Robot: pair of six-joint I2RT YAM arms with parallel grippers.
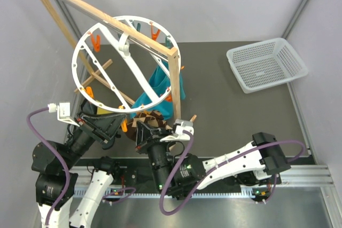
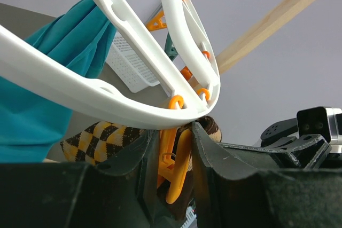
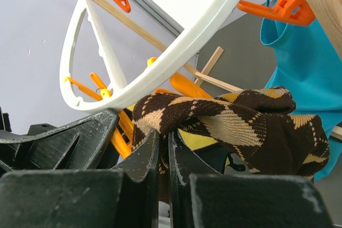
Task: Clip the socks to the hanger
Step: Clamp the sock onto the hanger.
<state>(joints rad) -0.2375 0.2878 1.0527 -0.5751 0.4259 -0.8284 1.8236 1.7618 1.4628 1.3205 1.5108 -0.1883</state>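
Socks [image 3: 251,126]: one brown/tan argyle bundle, held in the air just below the near rim of the hanger [image 2: 64,76], right next to the teal cloth [image 3: 299,62] that hangs off the same ring.

- Right gripper [image 3: 163,156]: fingers pressed together on one end of the fabric. The rest flops out to the side in a loose fold. Can't tell if that's one sock or the pair.
- Left gripper [image 2: 175,145]: clamped on an orange clip [image 2: 176,180] that hangs from the rim, one finger on each side of it. Can't see whether the clip mouth is actually open.
- Hanger hangs tilted off the wooden frame [image 1: 173,84], so it's free to swing.

Handling, my read:
- Fabric is light, soft and limp, with no stiffness, so whatever isn't pinched will sag and fold over.
- The knit grips well and shouldn't slip in the fingers, but bunched layers are thick for a small clip.
- Best hold is close to an edge or the cuff, leaving a short flat tab sticking out past the fingertips. That tab is what should go into the clip mouth.
- The current pinch sits at the end of the bundle and I see little free edge beyond the fingers. Feeding it in may need a thin lip exposed.
- Risk: pushing the sock in shoves the ring away, since nothing holds it except the left grip on the clip.
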